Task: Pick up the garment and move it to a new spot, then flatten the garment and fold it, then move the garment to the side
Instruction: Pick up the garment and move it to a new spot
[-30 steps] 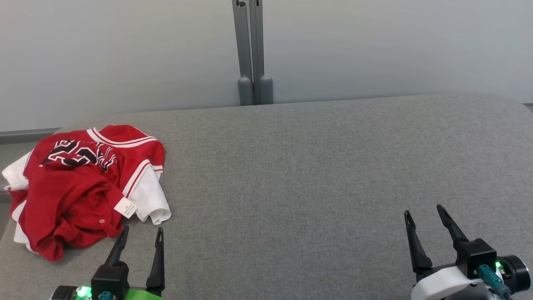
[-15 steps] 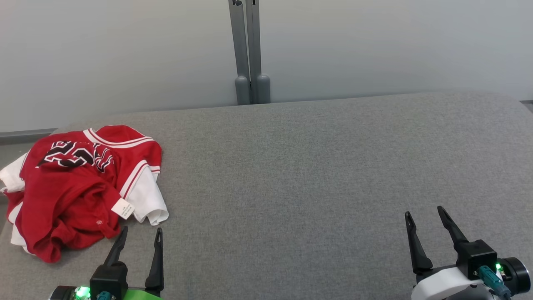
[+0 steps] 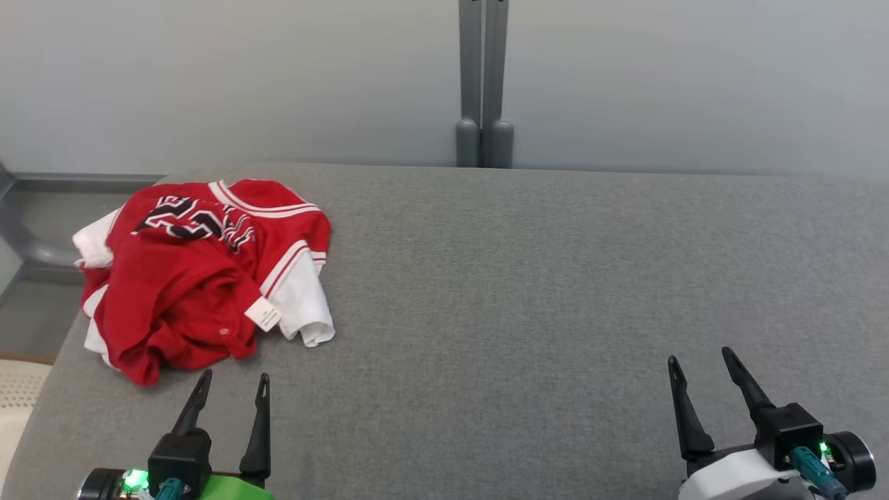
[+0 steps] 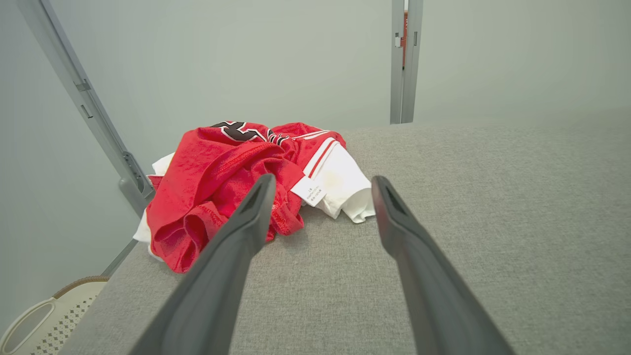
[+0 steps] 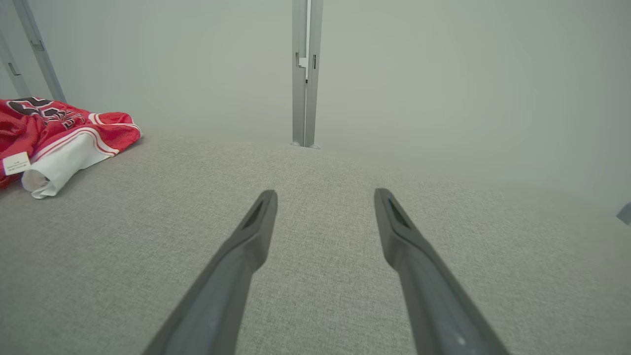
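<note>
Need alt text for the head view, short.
A crumpled red-and-white jersey lies at the left of a grey table. The left gripper is open just short of it; the right gripper, also open, is at lower right.

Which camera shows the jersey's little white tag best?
The left wrist view: the white tag on the red jersey is closest, print faintly visible. The head view shows it small; the right wrist view, at the left edge.
</note>
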